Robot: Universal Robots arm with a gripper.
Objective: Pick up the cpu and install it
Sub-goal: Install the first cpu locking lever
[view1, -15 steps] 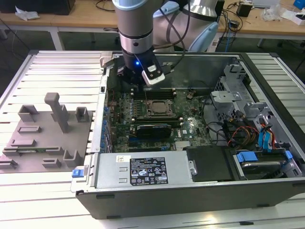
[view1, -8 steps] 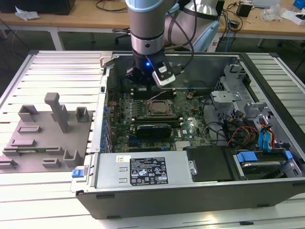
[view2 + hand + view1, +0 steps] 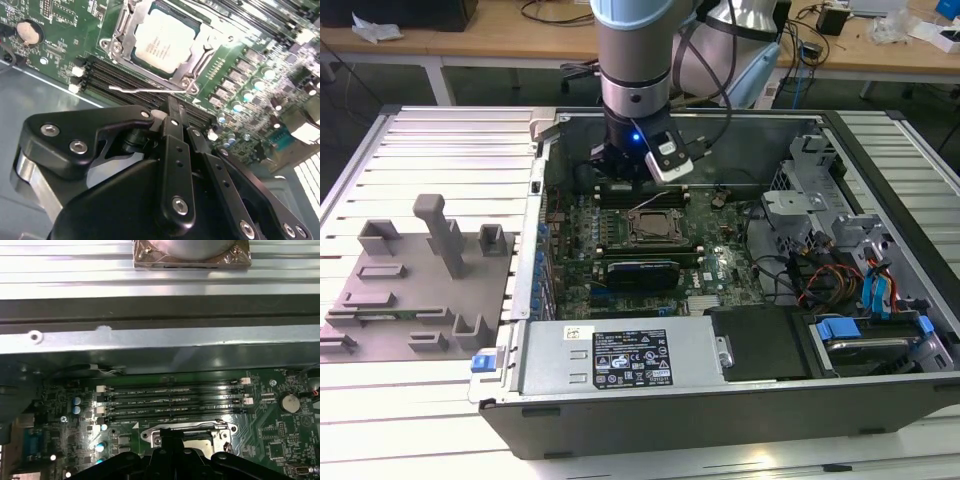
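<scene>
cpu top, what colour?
Silvery-grey metal with dark print, seated in the socket; the cpu shows best in the second wrist view.

A black label [image 3: 630, 358] with rows of small print and certification-style marks sits on the power supply [image 3: 620, 362] in the exterior view, too small to read. Faint print also covers the cpu [image 3: 162, 41] top in the second wrist view, equally illegible.

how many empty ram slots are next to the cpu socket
4, side by side in one bank of ram slots, all empty, between the socket holding the cpu and the case wall. The pincer may hide others.
</scene>
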